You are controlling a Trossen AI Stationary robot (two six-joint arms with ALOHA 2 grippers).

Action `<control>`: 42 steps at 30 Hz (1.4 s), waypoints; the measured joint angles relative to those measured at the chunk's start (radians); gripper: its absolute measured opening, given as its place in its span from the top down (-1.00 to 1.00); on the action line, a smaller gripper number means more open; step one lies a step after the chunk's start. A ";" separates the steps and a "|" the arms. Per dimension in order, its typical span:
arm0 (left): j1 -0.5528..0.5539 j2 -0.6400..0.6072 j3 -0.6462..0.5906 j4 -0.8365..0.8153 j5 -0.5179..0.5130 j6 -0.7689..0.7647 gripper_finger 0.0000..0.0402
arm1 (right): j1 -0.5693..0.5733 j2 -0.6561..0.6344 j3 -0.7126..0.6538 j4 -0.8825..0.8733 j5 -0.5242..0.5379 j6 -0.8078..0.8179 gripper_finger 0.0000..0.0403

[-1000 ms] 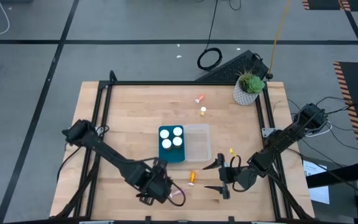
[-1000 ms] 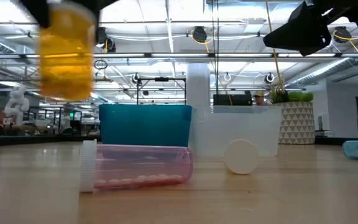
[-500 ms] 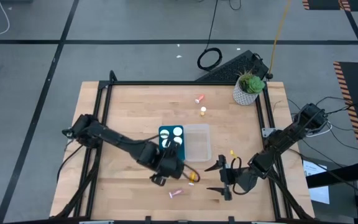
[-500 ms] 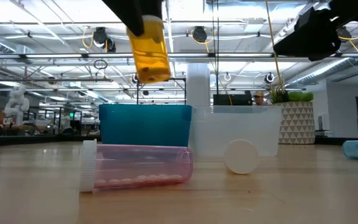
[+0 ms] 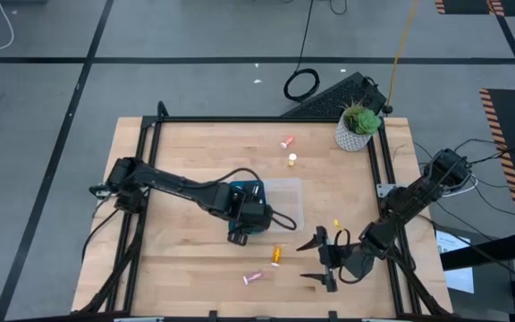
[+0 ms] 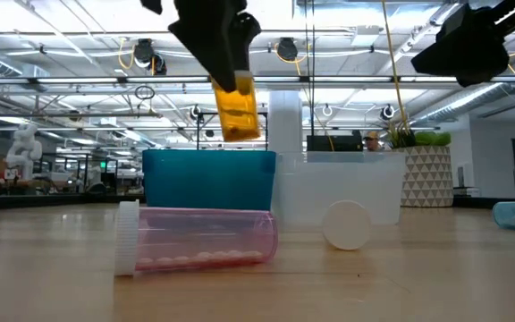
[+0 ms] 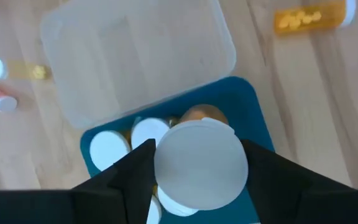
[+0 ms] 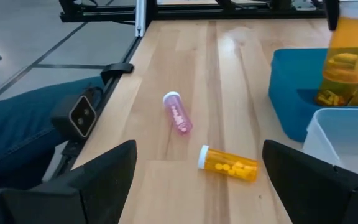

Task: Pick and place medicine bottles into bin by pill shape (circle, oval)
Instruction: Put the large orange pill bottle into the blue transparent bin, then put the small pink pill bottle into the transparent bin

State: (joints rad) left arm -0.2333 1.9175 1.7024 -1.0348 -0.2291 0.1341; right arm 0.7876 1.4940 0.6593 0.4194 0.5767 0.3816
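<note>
Now we see our left gripper (image 6: 224, 67) pinching an amber white-capped pill bottle (image 6: 239, 109) upright, directly above the teal plastic bin (image 6: 208, 179), so release is straight down. Farther right, our right gripper (image 5: 325, 259) hangs spread.

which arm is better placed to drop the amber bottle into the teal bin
Left. Its hand already holds the amber plastic pill bottle above the teal plastic bin. The right hand is open, off by the table's front edge.

Grey taped floor (image 5: 195, 36) surrounds the table; strip-lit ceiling (image 6: 347, 45) beyond.
</note>
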 joint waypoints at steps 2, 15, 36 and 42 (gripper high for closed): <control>0.005 0.000 -0.030 0.020 0.001 0.000 -0.06 | 0.007 0.000 0.000 0.005 0.001 0.002 -0.69; 0.006 0.000 -0.163 0.173 0.003 0.023 -0.14 | 0.016 0.000 0.000 0.017 0.029 0.022 -0.69; -0.004 -0.003 -0.212 0.268 -0.005 0.003 -0.47 | 0.016 0.000 0.000 0.017 0.029 0.023 -0.69; -0.071 -0.051 -0.142 0.180 -0.075 -0.147 -0.47 | 0.016 0.000 0.000 0.021 0.029 0.058 -0.69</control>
State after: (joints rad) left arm -0.3039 1.8664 1.5605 -0.8548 -0.3037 -0.0131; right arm 0.8032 1.4940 0.6593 0.4405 0.6058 0.4399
